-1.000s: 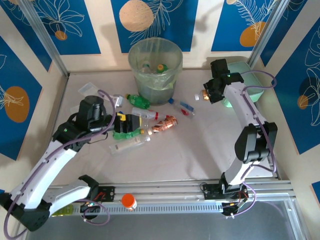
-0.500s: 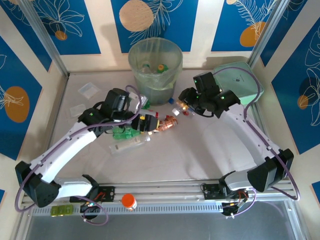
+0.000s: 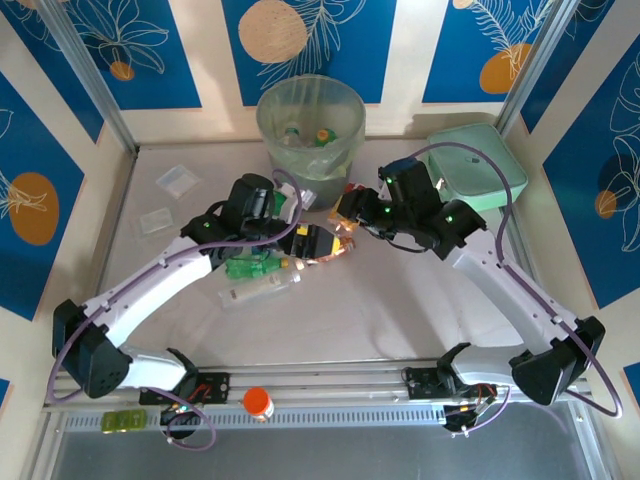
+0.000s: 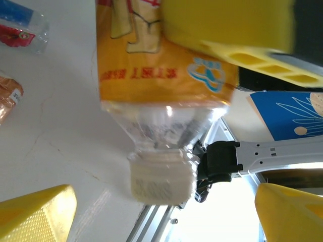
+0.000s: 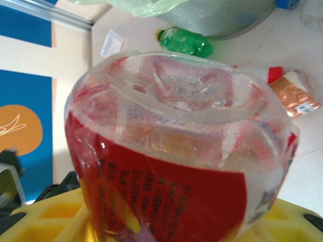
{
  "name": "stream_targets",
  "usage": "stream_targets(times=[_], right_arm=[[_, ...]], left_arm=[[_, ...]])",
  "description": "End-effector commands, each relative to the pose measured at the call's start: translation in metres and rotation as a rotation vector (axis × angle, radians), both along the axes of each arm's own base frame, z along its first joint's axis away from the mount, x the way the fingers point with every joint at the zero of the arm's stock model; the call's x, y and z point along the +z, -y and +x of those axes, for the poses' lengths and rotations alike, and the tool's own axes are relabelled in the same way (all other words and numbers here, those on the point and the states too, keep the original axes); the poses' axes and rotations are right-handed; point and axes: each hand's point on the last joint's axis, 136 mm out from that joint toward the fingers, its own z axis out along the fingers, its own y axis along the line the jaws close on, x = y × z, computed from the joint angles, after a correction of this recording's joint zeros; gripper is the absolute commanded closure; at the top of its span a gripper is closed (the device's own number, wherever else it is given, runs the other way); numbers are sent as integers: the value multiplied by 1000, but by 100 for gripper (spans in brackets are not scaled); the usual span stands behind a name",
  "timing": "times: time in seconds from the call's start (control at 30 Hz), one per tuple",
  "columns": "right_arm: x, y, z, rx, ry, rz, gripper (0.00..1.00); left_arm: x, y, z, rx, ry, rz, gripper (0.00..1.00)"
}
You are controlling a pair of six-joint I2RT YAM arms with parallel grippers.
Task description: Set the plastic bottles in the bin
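My right claw (image 3: 352, 208) is clamped on a red-label bottle (image 5: 176, 166). In the right wrist view its moulded clear base faces the lens and its body sits down between my yellow jaws. From above, that claw is just beside the bin (image 3: 325, 175), on the bin's right and near its foot, not over the rim.

My left claw (image 3: 318, 240) is spread wide. In the left wrist view its yellow fingers (image 4: 35, 214) stand far apart at the bottom corners, gripping nothing. Close ahead of them a bottle hangs cap-down under a ribbed yellow jaw, with a white cap and a label that looks orange from this side. I take it for the same bottle.

A copper-coloured bottle (image 3: 338, 248) lies on the table (image 3: 400, 300) well below the left claw. A crushed green bottle (image 3: 250, 268) and a clear bottle (image 3: 258, 290) lie nearer my bases. A yellow-capped green bottle (image 3: 320, 135) lies inside the bin.
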Motion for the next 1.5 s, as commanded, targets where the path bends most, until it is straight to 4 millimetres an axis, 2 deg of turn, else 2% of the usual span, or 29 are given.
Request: stream_targets(times=[0.0, 0.2, 0.27, 0.43, 0.57, 0.6, 0.73, 0.8, 0.87, 0.93, 1.0, 1.13, 1.23, 1.47], right_arm=[[13, -12, -11, 67, 11, 82, 48], [18, -19, -20, 120, 18, 121, 48], [19, -19, -22, 123, 30, 120, 48], [13, -13, -20, 94, 35, 77, 48], [12, -13, -20, 94, 43, 66, 48], [13, -11, -19, 90, 49, 58, 45], [19, 0, -17, 59, 75, 18, 15], [32, 12, -18, 27, 118, -4, 7], [45, 28, -19, -18, 159, -21, 6], [62, 49, -22, -72, 213, -34, 6], [81, 60, -27, -81, 284, -20, 6], [112, 68, -45, -44, 377, 49, 8], [114, 75, -52, -51, 395, 31, 8], [94, 89, -57, -72, 367, -12, 9]], left_arm=[[-2, 10, -4, -45, -8, -34, 12], [11, 15, -4, -61, 9, -85, 26], [14, 15, -4, -67, 14, -91, 34], [18, 20, -8, -106, 6, -115, 64], [19, 21, -8, -112, 5, -114, 75], [21, 21, -7, -111, 13, -114, 79], [24, 17, -1, -79, 42, -76, 83], [23, 14, 6, -44, 56, -39, 83], [22, 11, 15, -18, 59, -7, 83], [21, 6, 27, 20, 68, 27, 83], [24, 4, 39, 50, 72, 42, 84], [40, -3, 80, 150, 102, 56, 86], [57, -14, 119, 255, 156, 110, 92], [85, -33, 212, 497, 296, 263, 92]])
